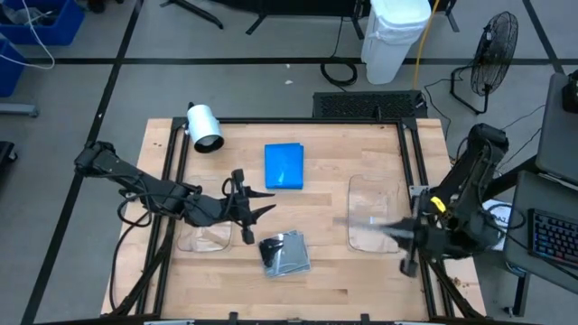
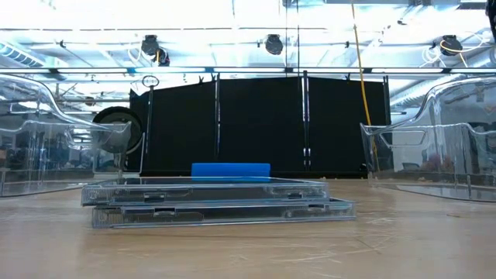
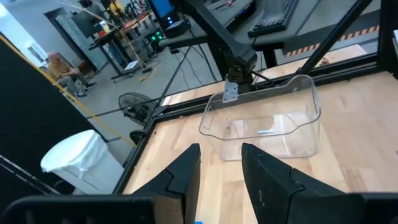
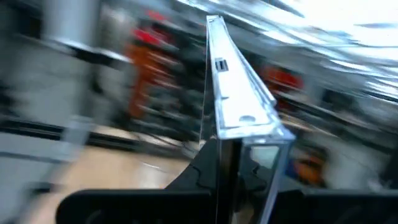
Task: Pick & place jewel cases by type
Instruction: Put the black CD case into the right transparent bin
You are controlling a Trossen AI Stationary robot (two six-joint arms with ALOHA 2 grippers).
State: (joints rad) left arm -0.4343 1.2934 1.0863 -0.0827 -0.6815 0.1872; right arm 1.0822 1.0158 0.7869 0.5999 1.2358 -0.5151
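Note:
A bright blue jewel case [image 1: 284, 166] lies flat at the table's far middle. Two grey translucent jewel cases [image 1: 284, 254] are stacked flat at the near middle, one on the other [image 2: 217, 201]. My left gripper [image 1: 257, 209] hovers part open just beyond that stack, with nothing between its fingers [image 3: 221, 168]. My right gripper [image 1: 411, 236] is at the right, over the right clear tray [image 1: 375, 212], shut on a clear jewel case [image 4: 239, 93]. My right gripper pinches one edge of the clear jewel case [image 4: 233, 134] between its two fingers. The case sticks out ahead of the fingers, standing on edge in the wrist view. In the high view its blurred shape [image 1: 372, 226] is lifted clear over the right tray.
A second clear tray [image 1: 203, 237] sits at the near left by my left arm. A white cylinder [image 1: 205, 126] lies at the far left corner. Black frame rails [image 1: 411, 153] border the table; a white bin [image 1: 395, 36] and a fan [image 1: 495, 45] stand beyond it.

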